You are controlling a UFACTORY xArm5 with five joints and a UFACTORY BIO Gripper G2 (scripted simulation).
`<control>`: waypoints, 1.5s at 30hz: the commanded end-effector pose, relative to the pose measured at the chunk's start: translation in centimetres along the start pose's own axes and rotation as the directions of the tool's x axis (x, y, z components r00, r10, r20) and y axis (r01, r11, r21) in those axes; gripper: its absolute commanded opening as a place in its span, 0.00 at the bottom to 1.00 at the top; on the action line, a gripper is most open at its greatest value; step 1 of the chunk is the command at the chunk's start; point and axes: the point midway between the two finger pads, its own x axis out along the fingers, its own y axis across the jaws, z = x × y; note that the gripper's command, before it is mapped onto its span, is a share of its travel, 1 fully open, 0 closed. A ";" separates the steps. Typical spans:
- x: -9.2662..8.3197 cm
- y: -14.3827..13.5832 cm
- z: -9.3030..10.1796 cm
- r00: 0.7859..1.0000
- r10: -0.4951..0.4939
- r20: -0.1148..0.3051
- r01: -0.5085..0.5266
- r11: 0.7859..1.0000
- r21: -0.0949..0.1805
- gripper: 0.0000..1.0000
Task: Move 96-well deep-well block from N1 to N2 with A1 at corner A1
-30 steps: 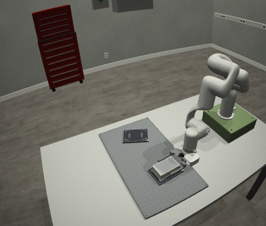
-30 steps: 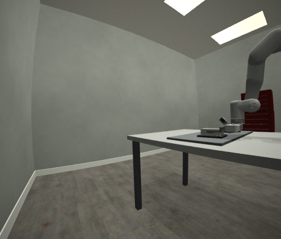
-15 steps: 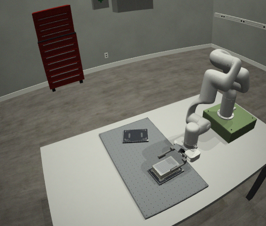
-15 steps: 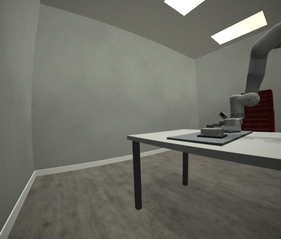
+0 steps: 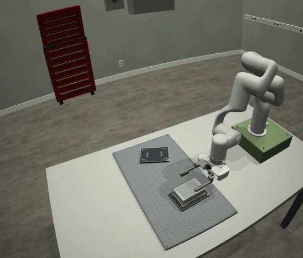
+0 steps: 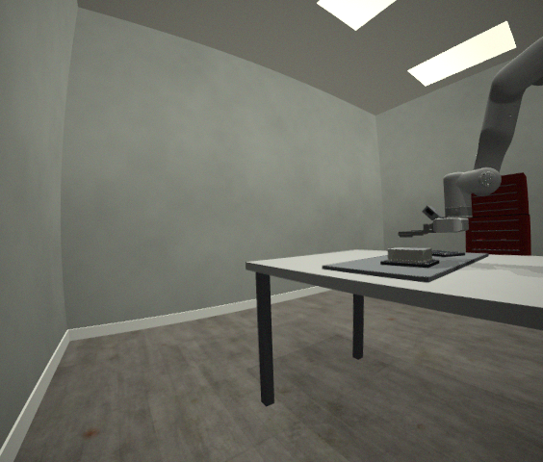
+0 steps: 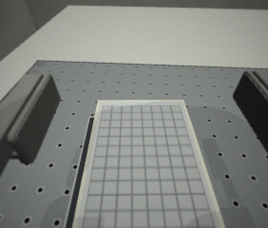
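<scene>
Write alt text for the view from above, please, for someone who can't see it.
A pale block sits in a dark nest on a grey board, beneath the open gripper of a white robot arm. A second nest, with no block, lies farther along the board.

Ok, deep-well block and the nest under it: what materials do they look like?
Block: probably matte molded plastic, given its pale, even surface and molded-looking grid. Nest: dark, low-shine; could be anodized metal or hard plastic, the look doesn't settle it.
</scene>
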 end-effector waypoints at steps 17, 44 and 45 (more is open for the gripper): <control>0.1 0.0 0.5 1.000 0.000 0.000 0.000 1.000 0.012 0.37; -2.6 -6.4 8.4 0.997 -0.079 -0.001 0.079 0.997 0.011 0.37; -2.7 -6.7 8.8 0.997 -0.079 -0.001 0.079 0.997 0.011 0.37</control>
